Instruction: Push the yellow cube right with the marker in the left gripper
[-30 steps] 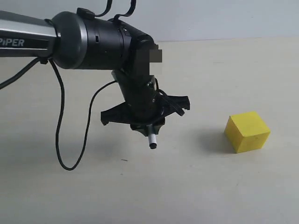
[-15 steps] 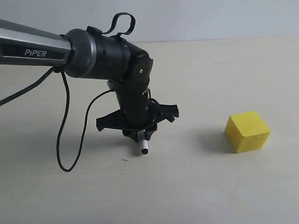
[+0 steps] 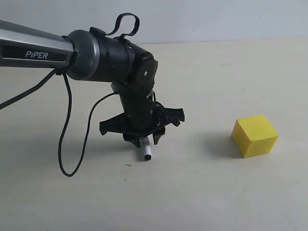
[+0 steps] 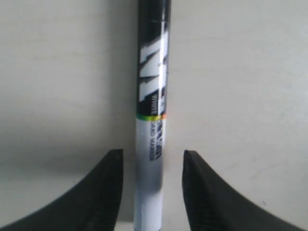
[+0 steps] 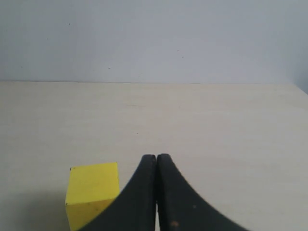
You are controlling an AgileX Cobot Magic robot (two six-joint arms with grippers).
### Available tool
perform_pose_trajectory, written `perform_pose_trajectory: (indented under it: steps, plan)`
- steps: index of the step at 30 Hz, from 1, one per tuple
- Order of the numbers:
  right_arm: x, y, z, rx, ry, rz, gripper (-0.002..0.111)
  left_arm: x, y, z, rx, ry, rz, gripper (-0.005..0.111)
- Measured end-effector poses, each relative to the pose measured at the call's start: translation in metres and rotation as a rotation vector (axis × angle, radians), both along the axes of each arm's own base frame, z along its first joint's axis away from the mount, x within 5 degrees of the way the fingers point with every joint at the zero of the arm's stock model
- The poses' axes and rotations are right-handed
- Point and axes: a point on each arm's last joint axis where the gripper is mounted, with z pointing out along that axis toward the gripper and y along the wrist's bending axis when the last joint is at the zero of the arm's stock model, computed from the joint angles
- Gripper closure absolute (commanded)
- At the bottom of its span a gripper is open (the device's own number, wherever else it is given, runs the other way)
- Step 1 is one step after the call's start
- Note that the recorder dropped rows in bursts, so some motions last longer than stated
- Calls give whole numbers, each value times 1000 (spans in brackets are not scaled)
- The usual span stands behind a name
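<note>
1. Currently, the L gripper (image 3: 144,138), centre-left of the ext. view, is open around the marker (image 3: 147,152). The barrel lies flat on the table (image 3: 202,197).
2. L wrist view: curved fingers (image 4: 103,197) flank the white barrel. Small gaps show at the tips, so the jaws are not gripping it.
3. The yellow cube (image 3: 255,135) sits flat at centre-right of the ext. view, well apart from the marker tip, w/ nothing between.
4. R gripper (image 5: 156,161): jaws pressed together, holding nothing. The cube shows at lower left of its view.
5. Handling, judged: the cube looks light, rigid and sharp-edged. It should slide on the smooth top but may spin if struck off-centre. Best contact pt: middle of its left face, low down.
6. Marker, judged: stiff but slim, smooth plastic. Side load may swivel it in the grip, so push slowly.
7. Status: no contact w/ the cube yet.
</note>
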Motion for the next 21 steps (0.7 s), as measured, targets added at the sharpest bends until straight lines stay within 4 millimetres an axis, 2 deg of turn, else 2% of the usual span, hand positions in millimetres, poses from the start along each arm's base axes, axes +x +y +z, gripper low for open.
perform_pose_trajectory:
  steps: [9,11,15,18,20,21]
  plan:
    - [0,0,0,0,0,0,108,0,0,0,3,0,-16,66]
    - [0,0,0,0,0,0,108,-1,1,6,-1,-4,-16,66]
    - [0,0,0,0,0,0,108,-2,2,31,-35,-41,-35,66]
    - [0,0,0,0,0,0,108,-5,5,64,-81,-104,-90,66]
    - [0,0,0,0,0,0,108,-8,8,89,-106,-161,-182,67]
    - [0,0,0,0,0,0,108,-12,12,108,-120,-211,-265,69]
